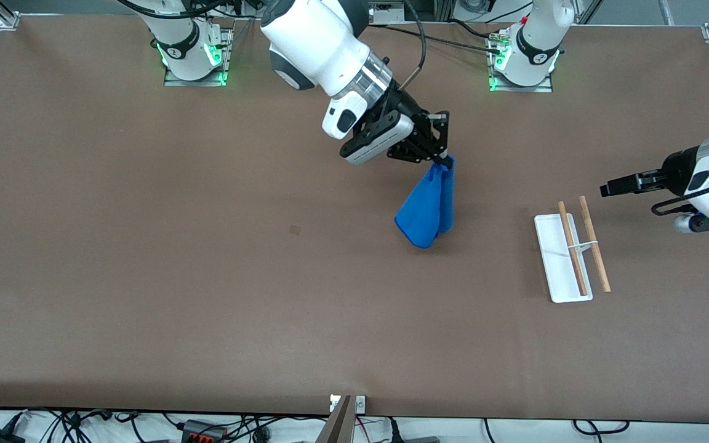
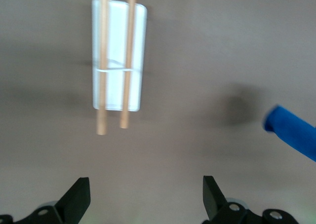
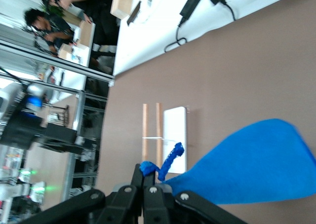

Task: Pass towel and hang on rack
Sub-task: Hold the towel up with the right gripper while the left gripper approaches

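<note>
The right claw (image 1: pixel 444 157) is up over the middle of the surface (image 1: pixel 145 277), pinched tight on 1 corner of the blue towel (image 1: pixel 427 209), which hangs down. The left claw (image 1: pixel 607 189) waits wide apart, holding nothing, above the rack (image 1: pixel 562 258) near the left arm's edge.

The towel (image 1: pixel 426 208) hangs from the clamped right gripper (image 1: pixel 447 159) over mid-table, well apart from the rack (image 1: pixel 571 251), with bare table (image 1: pixel 207 277) between them. The rack's two rods stand above its base toward the left arm's end of the table. The left gripper (image 1: pixel 604 188), fingers spread, hangs high above the rack, with nothing between them.
</note>
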Tool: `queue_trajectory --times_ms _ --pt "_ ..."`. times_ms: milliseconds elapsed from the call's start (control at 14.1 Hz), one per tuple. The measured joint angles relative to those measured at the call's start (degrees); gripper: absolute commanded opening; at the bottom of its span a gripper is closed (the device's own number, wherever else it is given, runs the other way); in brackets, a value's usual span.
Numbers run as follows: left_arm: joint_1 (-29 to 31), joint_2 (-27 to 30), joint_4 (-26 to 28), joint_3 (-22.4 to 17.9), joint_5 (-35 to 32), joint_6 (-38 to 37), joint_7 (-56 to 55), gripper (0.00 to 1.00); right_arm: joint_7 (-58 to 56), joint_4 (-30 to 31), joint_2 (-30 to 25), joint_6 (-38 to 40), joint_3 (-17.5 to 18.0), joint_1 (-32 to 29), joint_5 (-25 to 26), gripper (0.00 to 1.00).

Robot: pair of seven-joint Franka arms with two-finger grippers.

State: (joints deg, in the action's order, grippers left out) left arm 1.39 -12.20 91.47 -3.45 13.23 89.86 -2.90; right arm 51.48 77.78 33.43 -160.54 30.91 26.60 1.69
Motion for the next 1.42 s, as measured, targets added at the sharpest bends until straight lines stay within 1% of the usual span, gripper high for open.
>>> queue_trajectory --times_ms 284,567,709,851,993,1135,1418 --pt "0.5 -4.7 0.0 -0.1 9.0 1.3 15.5 1.0 0.5 -0.1 0.9 -3.5 0.0 0.4 0.0 0.0" --pt "-0.1 -8.4 0.0 0.4 13.1 3.9 33.0 1.0 0.5 -0.3 0.9 -4.5 0.0 0.8 0.0 0.0" --pt "-0.8 -9.4 0.0 1.1 16.4 4.4 40.6 1.0 0.6 -0.3 0.9 -4.8 0.0 0.9 0.0 0.0" --pt "-1.0 -9.8 0.1 3.1 18.8 4.7 45.3 1.0 0.6 -0.3 0.9 -5.1 0.0 0.9 0.0 0.0" --pt "-1.1 -9.9 0.1 6.5 20.3 7.1 48.7 1.0 0.6 -0.3 0.9 -5.2 0.0 0.9 0.0 0.0" --pt "-1.6 -10.1 1.0 8.7 23.4 10.2 52.0 1.0 0.6 -0.3 1.0 -5.2 0.0 1.2 0.0 0.0" --pt "-1.9 -12.0 6.4 13.0 26.9 21.5 60.4 1.0 0.6 -0.3 1.3 -5.3 0.0 1.5 0.1 0.0"
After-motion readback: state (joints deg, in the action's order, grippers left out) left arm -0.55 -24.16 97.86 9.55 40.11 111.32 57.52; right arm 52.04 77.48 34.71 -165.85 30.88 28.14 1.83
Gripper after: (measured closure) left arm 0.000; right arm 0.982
